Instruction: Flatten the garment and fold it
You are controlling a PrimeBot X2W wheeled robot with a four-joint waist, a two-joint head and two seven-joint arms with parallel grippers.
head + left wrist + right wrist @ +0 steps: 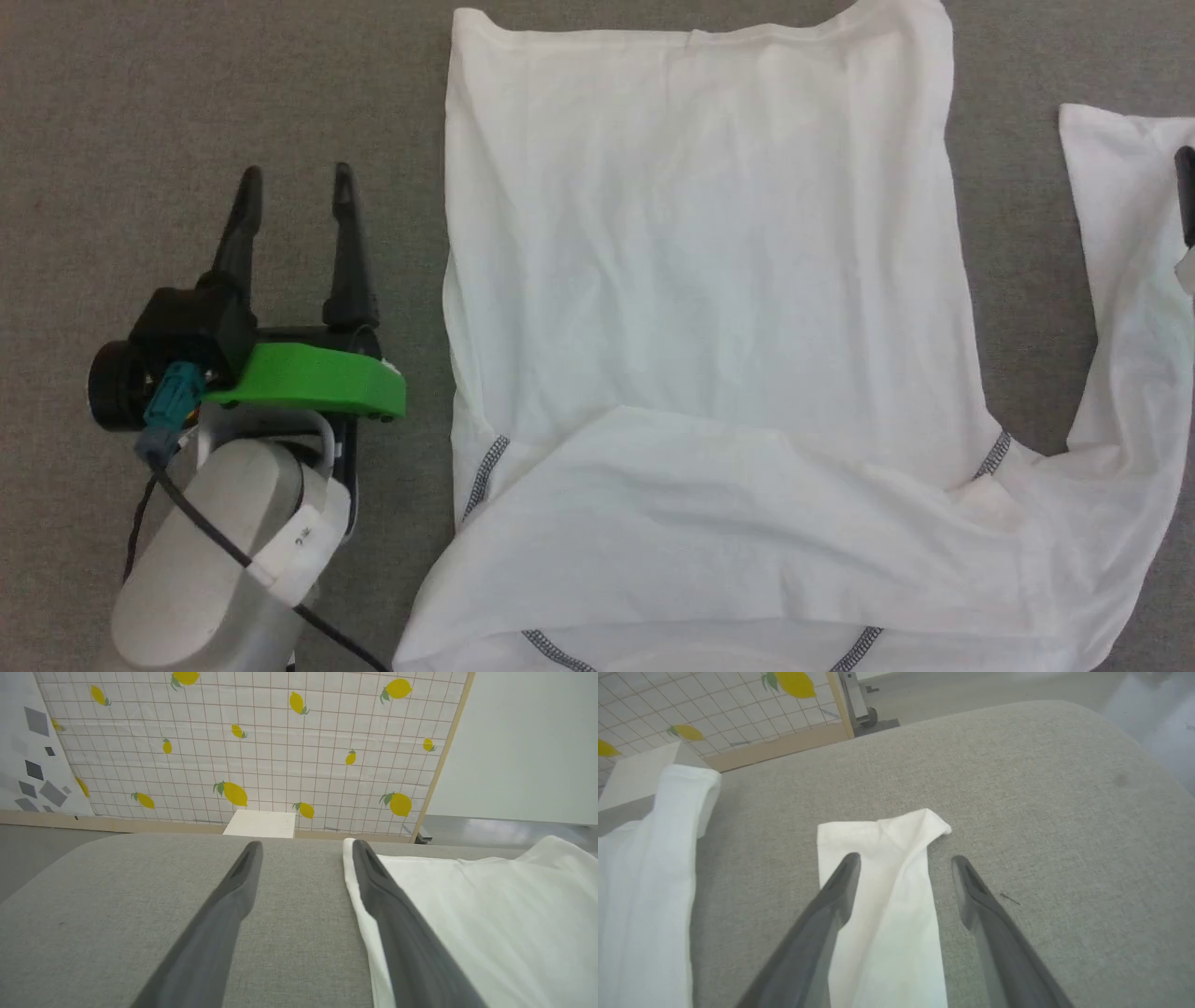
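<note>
Beyond the grey fabric surface (187,93) stands a white box (259,823) before a lemon-printed grid screen (261,742).

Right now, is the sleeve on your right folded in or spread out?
Spread out. The sleeve lies apart from the shirt body, bare grey surface between them, not folded over it.

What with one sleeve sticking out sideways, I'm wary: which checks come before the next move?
1. Left gripper open, empty: ok.
2. Right gripper open, over the end of the sleeve: ok.
3. T-shirt body flat on the grey pad: ok, faint creases.
4. Sleeve folded in: not ok, it lies spread out to the right.
5. Left fingers clear of the shirt's edge: ok.
</note>
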